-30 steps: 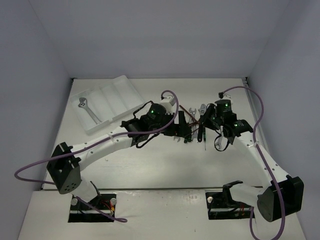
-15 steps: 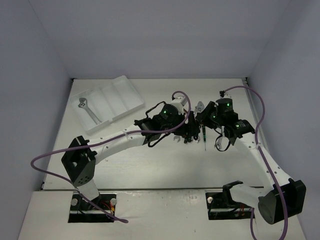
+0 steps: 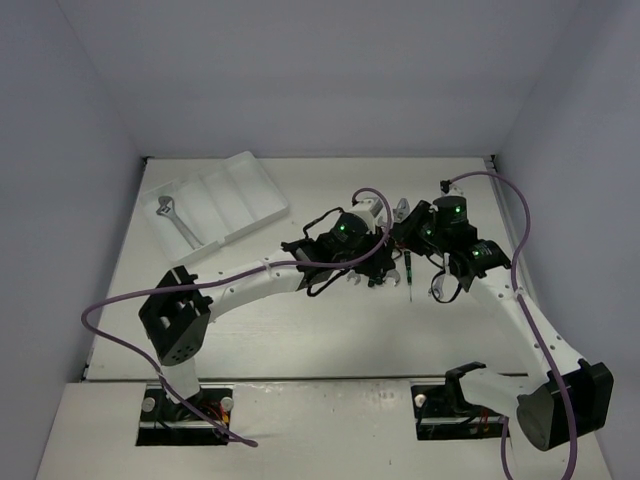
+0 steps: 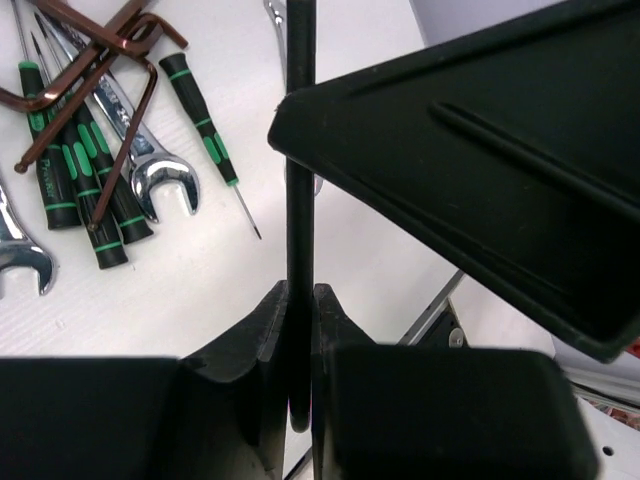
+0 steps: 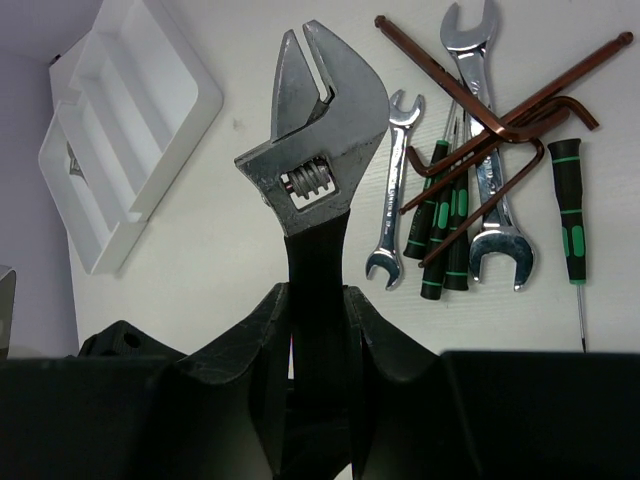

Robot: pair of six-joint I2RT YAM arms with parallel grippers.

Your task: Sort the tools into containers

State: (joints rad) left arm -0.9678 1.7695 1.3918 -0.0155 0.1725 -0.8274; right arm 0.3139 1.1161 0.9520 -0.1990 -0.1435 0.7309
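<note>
My right gripper (image 5: 318, 295) is shut on the black handle of an adjustable wrench (image 5: 315, 130), its silver head pointing up and away. In the left wrist view my left gripper (image 4: 300, 295) is shut on a thin black bar (image 4: 300, 180). It looks like that same handle seen edge-on, running past the right gripper's black body (image 4: 480, 170). From above, both grippers meet at mid-table (image 3: 395, 250). The white tray (image 3: 215, 205) of containers lies at the back left. A silver adjustable wrench (image 3: 175, 220) rests in its left compartment.
Loose tools lie in a pile beneath the grippers: black screwdrivers with green marks (image 5: 447, 225), brown hex keys (image 5: 500, 120) and silver open-end wrenches (image 5: 490, 200). One screwdriver (image 5: 567, 215) lies apart to the right. White walls enclose the table.
My left arm has swung right to the right gripper, and its jaws have gone from open to shut on the black handle. The right gripper has kept its grip and barely moved.
</note>
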